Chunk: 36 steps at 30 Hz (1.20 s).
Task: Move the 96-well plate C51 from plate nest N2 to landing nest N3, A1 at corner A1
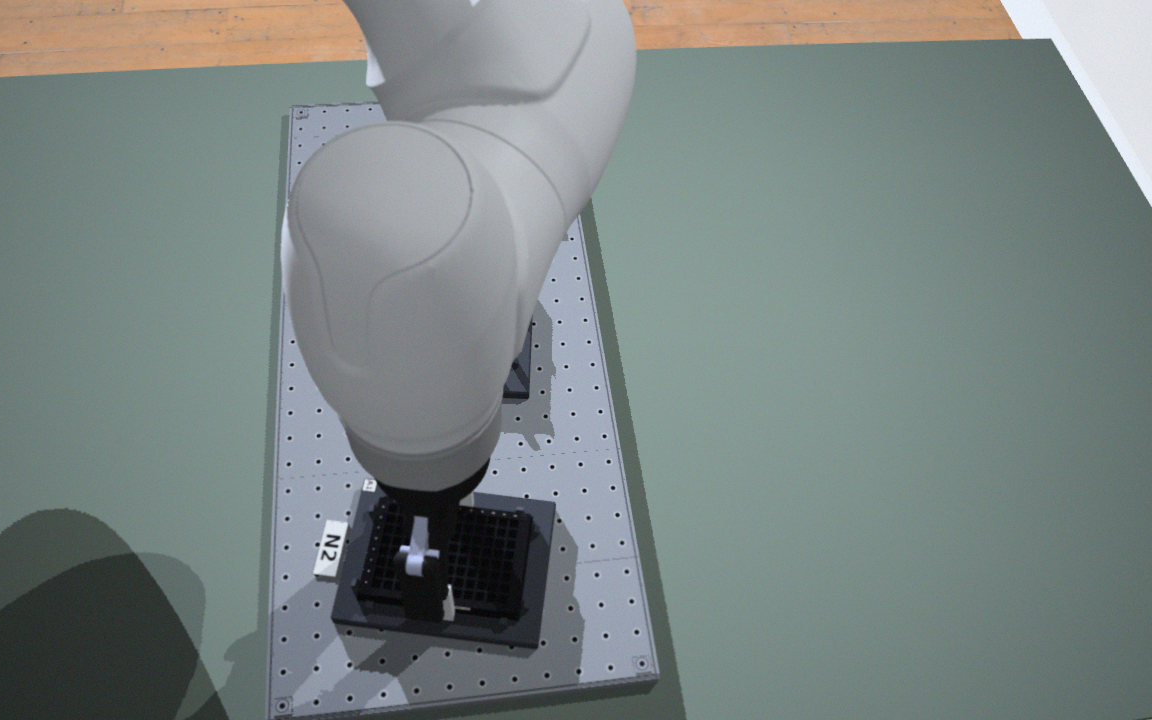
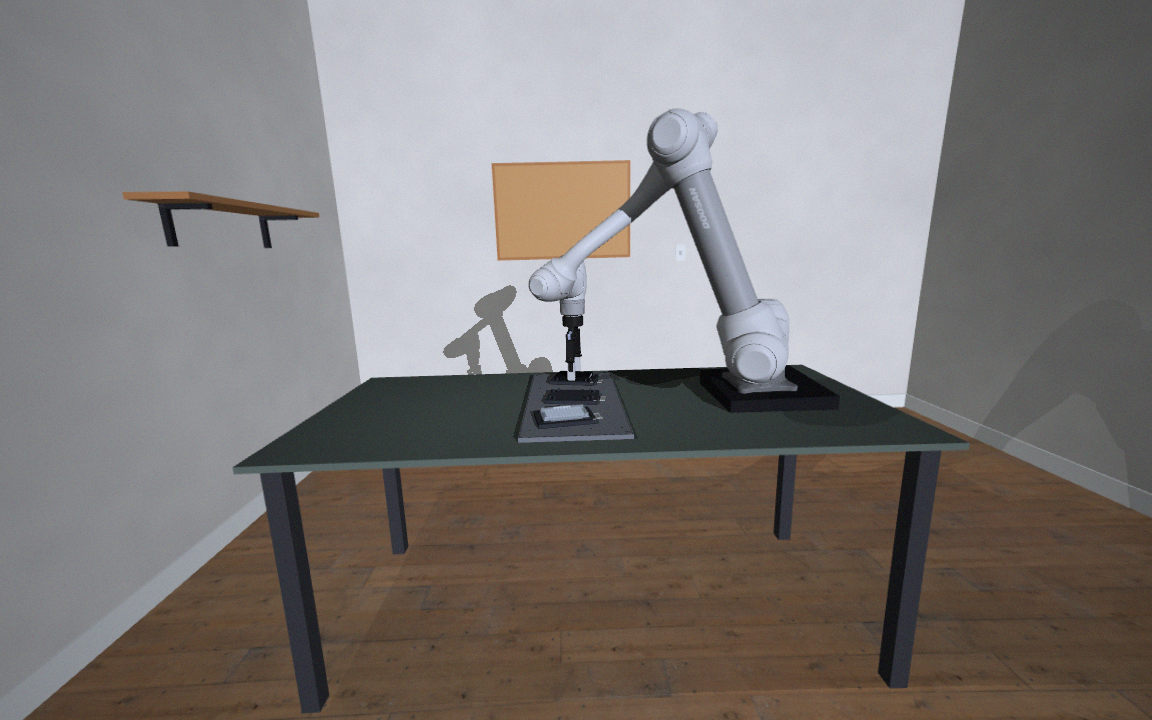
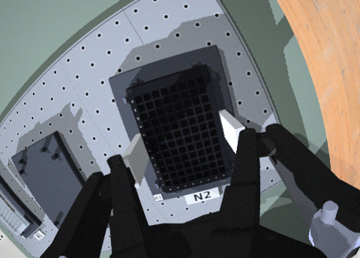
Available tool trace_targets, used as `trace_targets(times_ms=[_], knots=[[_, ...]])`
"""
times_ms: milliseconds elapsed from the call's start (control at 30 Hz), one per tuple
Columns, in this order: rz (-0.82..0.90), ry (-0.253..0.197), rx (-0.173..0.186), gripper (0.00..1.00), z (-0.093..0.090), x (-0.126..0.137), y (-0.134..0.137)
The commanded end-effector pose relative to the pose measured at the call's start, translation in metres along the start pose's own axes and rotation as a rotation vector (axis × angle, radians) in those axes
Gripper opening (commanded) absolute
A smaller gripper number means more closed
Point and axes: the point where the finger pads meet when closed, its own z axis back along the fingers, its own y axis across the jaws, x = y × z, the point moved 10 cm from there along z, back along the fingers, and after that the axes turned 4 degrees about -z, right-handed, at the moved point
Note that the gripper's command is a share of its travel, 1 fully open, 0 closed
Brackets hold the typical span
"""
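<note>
The black 96-well plate C51 [image 3: 181,128] sits in the dark plate nest N2, whose label [image 3: 201,196] lies on the deck in front of it. My gripper [image 3: 182,133] is down over the plate, its two pale finger pads pressed against the plate's long sides, shut on it. In the top view the gripper [image 1: 423,577] stands upright across the middle of the plate. The empty landing nest N3 [image 3: 47,175] lies beside N2. The pale plate C15 [image 2: 565,413] rests on nest N1 at the deck's near end in the exterior view.
All nests stand in a row on a grey perforated deck plate on the green table. My arm's big elbow [image 1: 410,295] hides the middle of the deck in the top view. The arm's black base [image 2: 768,389] stands to the right.
</note>
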Motion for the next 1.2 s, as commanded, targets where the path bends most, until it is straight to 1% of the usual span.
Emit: trace_targets(times_ms=[0,633,800,1000,1067,1167], knots=[[0.000,0.000,0.000,0.00,0.000,0.000,0.000],[0.000,0.000,0.000,0.00,0.002,0.000,0.000],[0.000,0.000,0.000,0.00,0.009,0.000,0.000],[0.000,0.000,0.000,0.00,0.022,0.000,0.000],[0.000,0.000,0.000,0.00,0.022,0.000,0.000],[0.000,0.000,0.000,0.00,0.029,0.000,0.000]])
